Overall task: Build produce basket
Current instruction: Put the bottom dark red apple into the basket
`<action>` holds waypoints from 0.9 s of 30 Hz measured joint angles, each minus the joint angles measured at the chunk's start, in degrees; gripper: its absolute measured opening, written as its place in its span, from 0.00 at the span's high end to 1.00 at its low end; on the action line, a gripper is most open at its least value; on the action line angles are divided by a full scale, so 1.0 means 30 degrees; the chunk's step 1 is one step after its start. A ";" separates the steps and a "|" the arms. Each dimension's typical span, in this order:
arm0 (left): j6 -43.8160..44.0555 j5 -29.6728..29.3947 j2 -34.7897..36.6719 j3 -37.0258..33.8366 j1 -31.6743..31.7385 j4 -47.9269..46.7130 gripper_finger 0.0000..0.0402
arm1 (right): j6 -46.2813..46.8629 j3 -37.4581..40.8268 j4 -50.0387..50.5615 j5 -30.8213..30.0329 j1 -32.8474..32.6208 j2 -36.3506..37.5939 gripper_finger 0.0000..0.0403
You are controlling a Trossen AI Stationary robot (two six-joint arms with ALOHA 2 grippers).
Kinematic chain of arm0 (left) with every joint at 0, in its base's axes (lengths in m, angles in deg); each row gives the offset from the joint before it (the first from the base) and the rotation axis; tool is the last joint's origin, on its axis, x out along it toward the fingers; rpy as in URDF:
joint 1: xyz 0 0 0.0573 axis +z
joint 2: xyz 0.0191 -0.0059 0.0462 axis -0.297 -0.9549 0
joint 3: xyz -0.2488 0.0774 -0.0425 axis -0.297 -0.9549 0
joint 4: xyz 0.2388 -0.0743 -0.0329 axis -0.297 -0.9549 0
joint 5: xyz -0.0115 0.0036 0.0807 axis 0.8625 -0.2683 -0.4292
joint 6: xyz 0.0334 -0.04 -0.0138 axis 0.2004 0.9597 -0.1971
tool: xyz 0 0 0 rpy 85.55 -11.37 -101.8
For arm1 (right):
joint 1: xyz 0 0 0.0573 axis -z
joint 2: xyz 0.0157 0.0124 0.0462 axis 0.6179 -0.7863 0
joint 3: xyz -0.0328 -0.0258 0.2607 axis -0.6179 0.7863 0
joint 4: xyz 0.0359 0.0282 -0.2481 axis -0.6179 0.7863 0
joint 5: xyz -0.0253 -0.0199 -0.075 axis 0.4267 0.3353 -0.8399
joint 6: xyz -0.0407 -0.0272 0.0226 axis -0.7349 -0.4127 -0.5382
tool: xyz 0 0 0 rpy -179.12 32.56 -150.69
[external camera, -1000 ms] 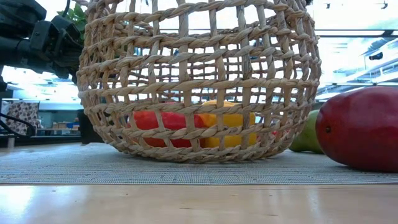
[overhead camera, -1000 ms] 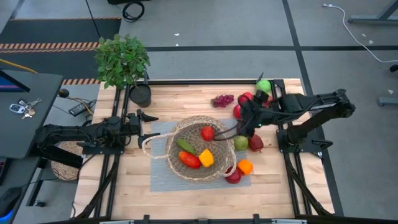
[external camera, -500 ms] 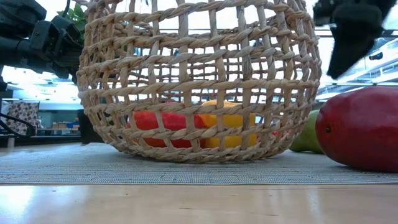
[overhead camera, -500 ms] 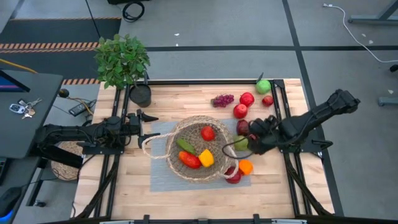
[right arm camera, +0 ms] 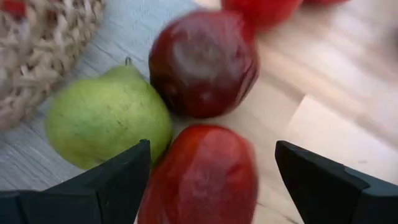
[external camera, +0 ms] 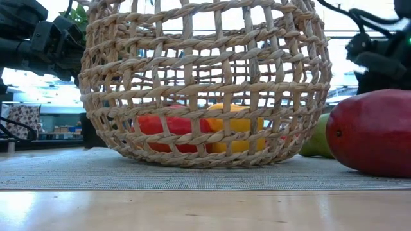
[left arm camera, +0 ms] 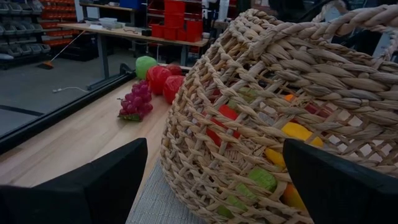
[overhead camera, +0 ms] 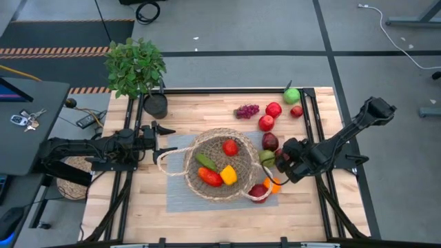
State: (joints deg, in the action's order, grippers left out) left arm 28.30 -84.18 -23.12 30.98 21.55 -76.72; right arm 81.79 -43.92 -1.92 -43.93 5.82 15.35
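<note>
In the middle of the wooden table (overhead camera: 138,207), on a grey mat (overhead camera: 178,196), sits the big woven basket (overhead camera: 222,135). Inside it lie a red tomato (overhead camera: 230,147), a green cucumber (overhead camera: 205,161), a long red pepper (overhead camera: 209,176) and a yellow pepper (overhead camera: 228,175). The basket's looped handle (overhead camera: 165,157) sticks out toward the left gripper (overhead camera: 168,140), which waits just beside it with its two fingers spread wide and nothing between them. In the left wrist view, the basket wall (left arm camera: 261,112) fills the space right in front of those fingers (left arm camera: 93,186). The right gripper (overhead camera: 284,164) is low on the other side of the basket, near the pieces still lying on the table. Its fingers are wide apart and hold nothing. Right in front of it are a green pear (right arm camera: 106,121), a dark red apple (right arm camera: 204,62) and a red fruit (right arm camera: 199,177) that sits between the two fingers. An orange piece (overhead camera: 271,184) and a dark red one (overhead camera: 258,193) lie by the basket's near side. At the far edge of the table are purple grapes (overhead camera: 246,110), some red fruits (overhead camera: 273,109) and a green apple (overhead camera: 292,95). A leafy plant (overhead camera: 135,66) in a dark pot stands at the far left corner.
</note>
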 joint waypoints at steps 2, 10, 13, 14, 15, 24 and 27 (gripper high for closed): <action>0.0008 -0.0004 -0.0006 0.0000 0.0003 0.0000 0.05 | 0.0121 0.0919 -0.1306 0.0329 0.0000 0.0000 0.14; 0.0006 -0.0004 -0.0007 0.0000 0.0002 0.0000 0.05 | 0.0945 0.2524 -0.2915 0.1960 -0.0063 -0.0015 0.14; 0.0000 -0.0002 -0.0007 0.0000 0.0000 -0.0007 0.05 | 0.0860 0.2536 -0.2921 0.2170 -0.0058 -0.0015 0.14; 0.0002 -0.0002 0.0000 0.0000 0.0000 -0.0006 0.05 | 0.0853 0.2536 -0.2928 0.2205 -0.0058 -0.0015 0.14; 0.0007 -0.0007 0.0000 0.0000 0.0000 0.0000 0.05 | 0.0853 0.2536 -0.2922 0.2314 -0.0058 -0.0015 0.14; 0.0011 -0.0004 0.0000 0.0000 0.0004 0.0000 0.05 | 0.0793 0.2536 -0.2921 0.3262 -0.0066 -0.0015 0.14; 0.0000 -0.0001 0.0000 0.0000 0.0000 0.0000 0.05 | 0.0516 0.2536 -0.2923 0.3193 -0.0058 -0.0015 0.14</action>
State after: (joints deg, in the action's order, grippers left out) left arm 28.30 -84.19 -23.12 30.98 21.55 -76.72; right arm 83.34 -36.31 -10.69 -34.36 5.65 15.30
